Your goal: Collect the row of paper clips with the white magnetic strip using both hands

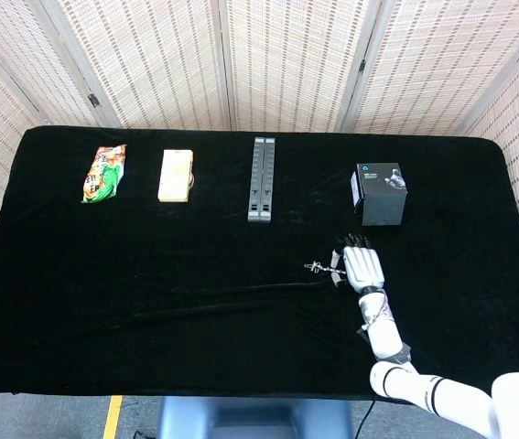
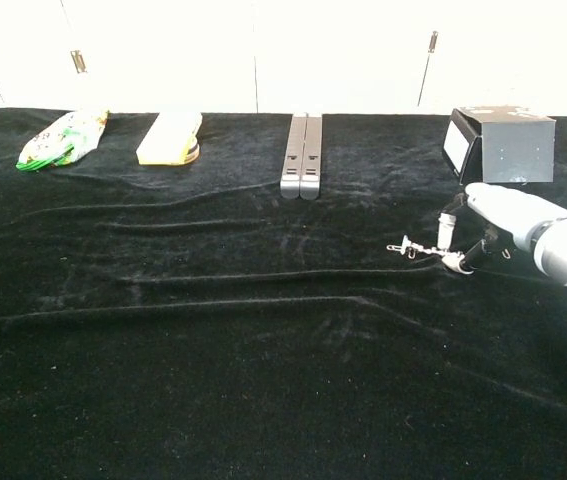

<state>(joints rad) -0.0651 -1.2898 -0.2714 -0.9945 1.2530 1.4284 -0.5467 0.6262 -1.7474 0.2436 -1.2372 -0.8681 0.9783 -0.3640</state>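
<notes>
Head view: right hand [image 1: 362, 267] is sitting palm-down on the black table cloth [image 1: 195, 265], just in front of the dark box [image 1: 380, 193], fingers pointing toward the far edge. Its fingers are closing around the white magnetic strip [image 1: 337, 275] on its inner side; only a small part of the strip is showing.

Paper clips [image 1: 318, 268] are hanging in a short chain off the strip's end, trailing toward table centre, low over or touching the cloth; can't tell which.

Chest view: same right hand [image 2: 508, 225] is coming in from the right edge, fingertips [image 2: 450, 222] curling down over the strip [image 2: 455, 262]. The clips [image 2: 411, 249] are sticking out sideways from it, close to the cloth, just ahead of a long fold.

Left hand isn't showing in either view.

Along the far edge, well apart from the hand:
- green snack packet [image 1: 103, 172]
- yellow block [image 1: 176, 174]
- grey folded bar [image 1: 261, 179], lying lengthwise at centre
- dark box beside the right hand

Woven folding screen [image 1: 277, 55] is standing behind the table.
</notes>
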